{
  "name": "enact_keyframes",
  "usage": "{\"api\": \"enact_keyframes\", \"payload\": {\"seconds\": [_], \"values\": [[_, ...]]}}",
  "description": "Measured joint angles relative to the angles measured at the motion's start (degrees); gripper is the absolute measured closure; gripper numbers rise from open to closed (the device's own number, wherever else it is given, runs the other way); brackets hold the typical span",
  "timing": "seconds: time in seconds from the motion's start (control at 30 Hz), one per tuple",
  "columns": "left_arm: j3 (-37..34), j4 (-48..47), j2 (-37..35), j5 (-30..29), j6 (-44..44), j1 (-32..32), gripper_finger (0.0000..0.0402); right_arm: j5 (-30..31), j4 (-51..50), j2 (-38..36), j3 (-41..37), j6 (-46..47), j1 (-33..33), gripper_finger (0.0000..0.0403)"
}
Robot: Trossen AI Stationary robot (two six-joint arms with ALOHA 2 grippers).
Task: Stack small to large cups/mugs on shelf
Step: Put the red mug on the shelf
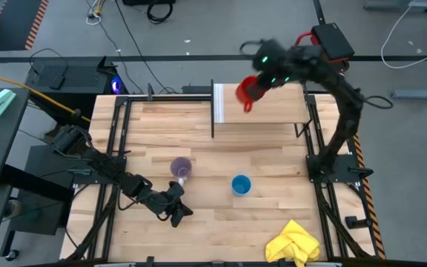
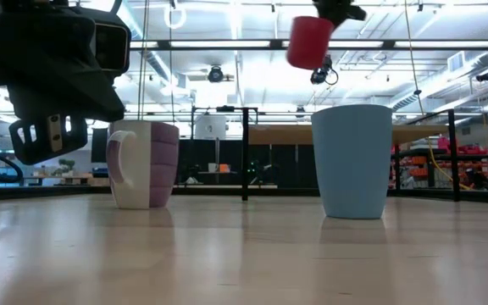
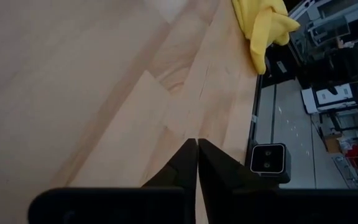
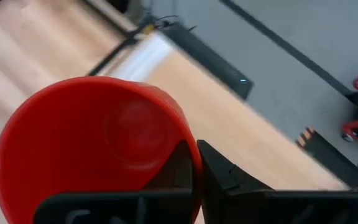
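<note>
The red mug hangs in the air over the shelf, held by my right gripper; in the low view the red mug is high above the table, slightly tilted. The purple mug with its pale handle and the blue cup stand upright on their bases on the tabletop. My left gripper is shut on nothing, low over the table near its near edge, just near of the purple mug. My right gripper pinches the red mug's rim, one finger inside the mug and one outside. The mug is lifted clear above the shelf and hangs tilted below the fingers.
A yellow cloth lies at the table's near right corner, also in the left wrist view. The shelf has a flat white strip across the left end of its top. Black frame rails run along the table's left and right edges.
</note>
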Motion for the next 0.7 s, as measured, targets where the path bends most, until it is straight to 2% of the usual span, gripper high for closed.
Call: {"api": "enact_keyframes", "payload": {"seconds": [0.17,0.3,0.47,0.7], "values": [[0.0,0.0,0.0,0.0,0.0,0.0,0.0389,-3.6,0.1,-3.4,-2.8,-3.8,-10.2,0.0396],[0.0,0.0,0.0,0.0,0.0,0.0,0.039,-6.8,0.1,-8.0,-12.7,-5.1,-16.2,0.0396],[0.0,0.0,0.0,-2.0,0.0,0.0,0.038,-7.7,-0.1,-16.3,-27.3,-7.0,-18.5,0.0395],[0.0,0.0,0.0,-2.4,0.1,1.9,0.0384,-7.9,-0.1,-22.8,-38.4,-8.8,-21.1,0.0396]]}}
